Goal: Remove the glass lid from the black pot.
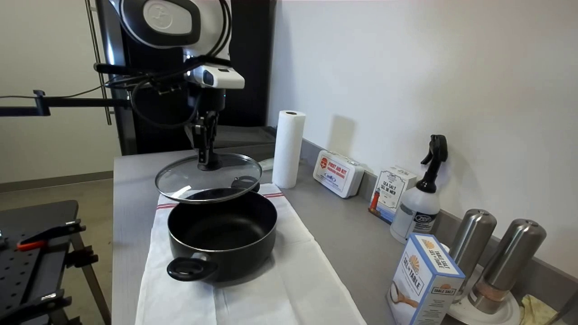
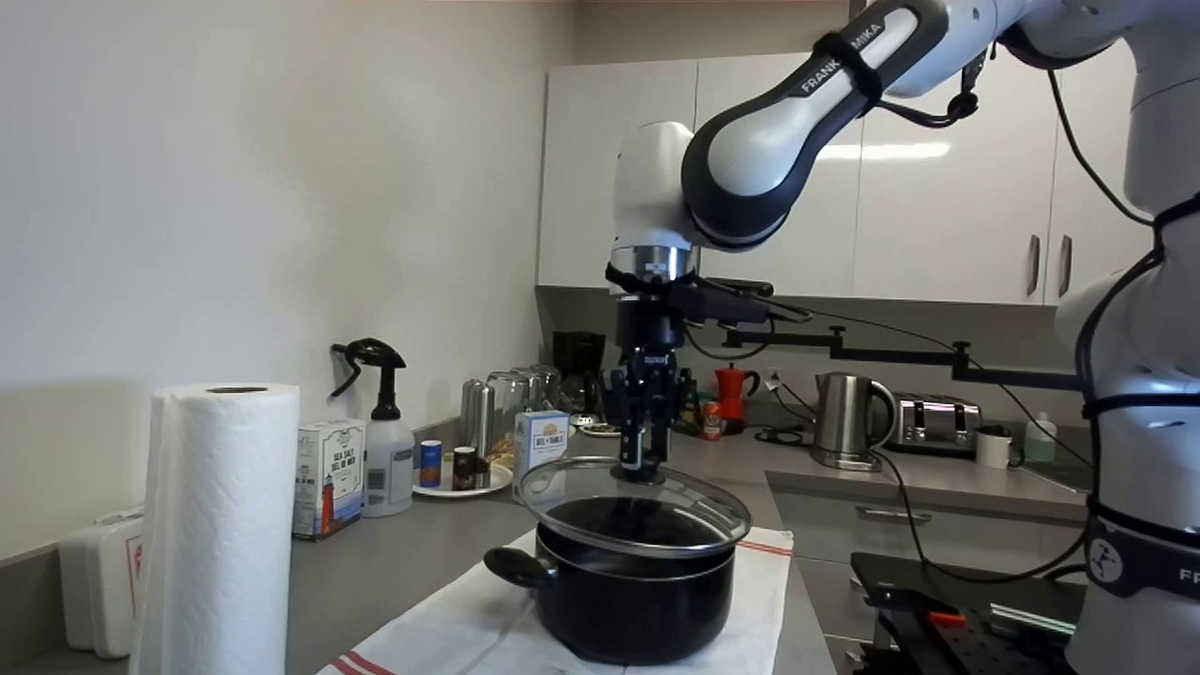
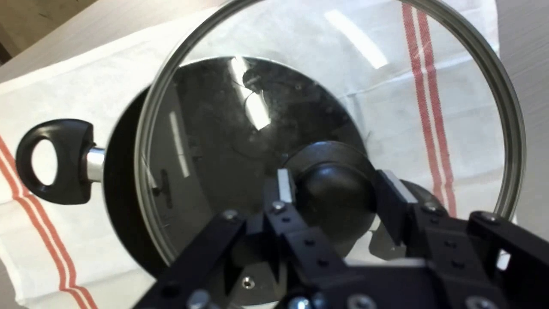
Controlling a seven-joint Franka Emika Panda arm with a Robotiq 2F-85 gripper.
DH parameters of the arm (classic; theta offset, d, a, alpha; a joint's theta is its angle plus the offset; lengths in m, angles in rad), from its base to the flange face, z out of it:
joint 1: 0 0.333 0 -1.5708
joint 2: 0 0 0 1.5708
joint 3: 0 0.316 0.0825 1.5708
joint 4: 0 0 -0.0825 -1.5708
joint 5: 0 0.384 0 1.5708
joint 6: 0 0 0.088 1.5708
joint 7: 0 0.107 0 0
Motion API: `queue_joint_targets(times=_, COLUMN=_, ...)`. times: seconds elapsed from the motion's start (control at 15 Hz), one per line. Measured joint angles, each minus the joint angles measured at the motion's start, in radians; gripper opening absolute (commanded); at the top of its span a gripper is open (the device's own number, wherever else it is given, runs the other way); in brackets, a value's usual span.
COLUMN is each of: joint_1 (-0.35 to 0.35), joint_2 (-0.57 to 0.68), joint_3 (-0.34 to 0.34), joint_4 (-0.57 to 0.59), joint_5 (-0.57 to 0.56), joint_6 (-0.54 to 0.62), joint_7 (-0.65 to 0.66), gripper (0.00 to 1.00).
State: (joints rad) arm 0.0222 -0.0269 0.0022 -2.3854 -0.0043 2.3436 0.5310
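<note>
In an exterior view, left of centre, the lid (image 1: 205,180) is up off the pot (image 1: 232,266) but its near edge overlaps the opening, so if the jaws lost it there, I reckon it'd clang down half in, half out. There's also a paper roll (image 1: 289,151) just right of it in the frame, maybe easy to clip on a swing that way. In an exterior view the handle (image 2: 518,568) pokes out low, left of centre, and the lid looks only a little above the pot to me; go sideways without more height and it could snag and drag the pot over the towel (image 2: 478,619). Wrist view: jaws are pinching the knob (image 3: 336,189) from both sides, below right of centre, lid sitting offset right of the pot. Knob looks round and smooth, so a quick move could make the lid swivel or tip.
</note>
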Motion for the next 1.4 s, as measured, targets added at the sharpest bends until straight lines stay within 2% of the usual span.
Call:
queue_joint_targets(times=0.4, joint_1=0.074, joint_2=0.016, joint_3=0.102, joint_4=0.003, joint_5=-0.001, joint_6=0.0, joint_7=-0.004, gripper=0.24)
queue_joint_targets(times=0.67, joint_1=0.129, joint_2=0.076, joint_3=0.154, joint_4=0.023, joint_5=-0.028, joint_6=0.0, joint_7=-0.005, gripper=0.24)
queue_joint_targets(times=1.13, joint_1=0.201, joint_2=0.241, joint_3=0.164, joint_4=0.097, joint_5=-0.168, joint_6=0.001, joint_7=0.0, gripper=0.24)
queue_joint_targets(times=1.4, joint_1=0.228, joint_2=0.316, joint_3=0.153, joint_4=0.15, joint_5=-0.2, joint_6=0.013, joint_7=0.0, gripper=0.24)
